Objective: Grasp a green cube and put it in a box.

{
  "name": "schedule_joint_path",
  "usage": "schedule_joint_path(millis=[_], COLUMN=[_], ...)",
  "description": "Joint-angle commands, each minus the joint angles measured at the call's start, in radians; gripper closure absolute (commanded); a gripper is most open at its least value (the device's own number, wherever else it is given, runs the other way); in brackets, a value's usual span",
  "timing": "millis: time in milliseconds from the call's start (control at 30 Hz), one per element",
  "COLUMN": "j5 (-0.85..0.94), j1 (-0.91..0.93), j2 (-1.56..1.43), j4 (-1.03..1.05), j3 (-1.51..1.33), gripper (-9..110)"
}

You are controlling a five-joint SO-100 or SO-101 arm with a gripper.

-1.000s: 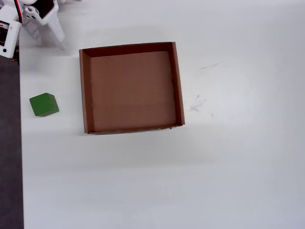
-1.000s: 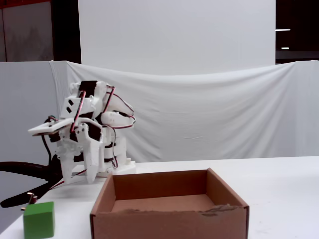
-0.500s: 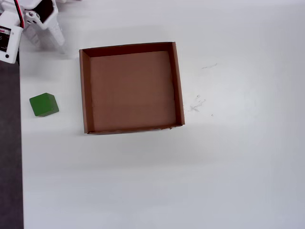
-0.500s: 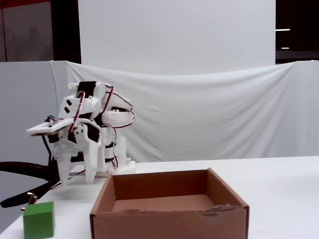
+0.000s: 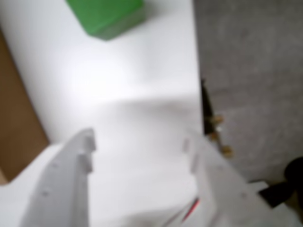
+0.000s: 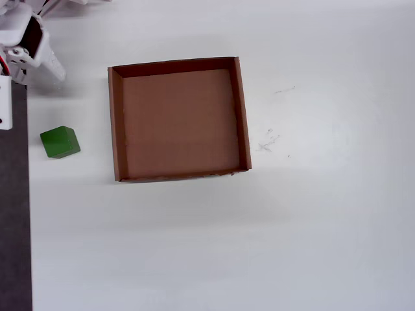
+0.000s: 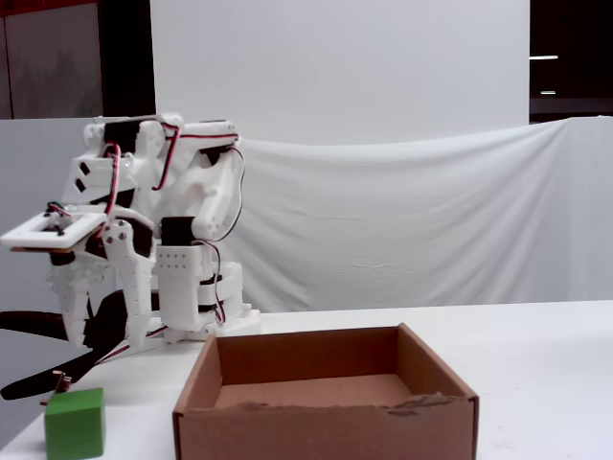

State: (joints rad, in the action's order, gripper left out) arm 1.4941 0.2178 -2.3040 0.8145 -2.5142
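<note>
Gripper [image 7: 103, 337] swung toward 9 o'clock in fixed view, now behind green cube [image 7: 74, 423]; arm upper links raised. Overhead view: gripper [image 6: 39, 65] shifted toward 9 o'clock.

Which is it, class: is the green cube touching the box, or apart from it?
Apart. The overhead view shows bare white table between the green cube and the box.

Bright green cube [image 6: 60, 142], plain brown box [image 6: 114, 123], white table [image 6: 311, 220].

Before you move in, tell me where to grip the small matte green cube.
Come straight down on the small matte green cube and close the open gripper on two opposite flat side faces. It sits flat on the white table, apart from the brown cardboard box, all sides free.
</note>
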Motion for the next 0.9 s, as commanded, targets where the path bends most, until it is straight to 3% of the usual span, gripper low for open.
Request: schedule_joint_path(millis=[0, 200, 467, 867], j5=[0.035, 0.147, 0.17, 0.245], j1=[0.005, -0.018, -0.043, -0.109], j2=[0.04, 0.242, 0.5, 0.712], j4=[-0.02, 0.005, 0.012, -0.009], j3=[0.077, 0.253, 0.491, 0.618], gripper=[76, 76, 76, 76])
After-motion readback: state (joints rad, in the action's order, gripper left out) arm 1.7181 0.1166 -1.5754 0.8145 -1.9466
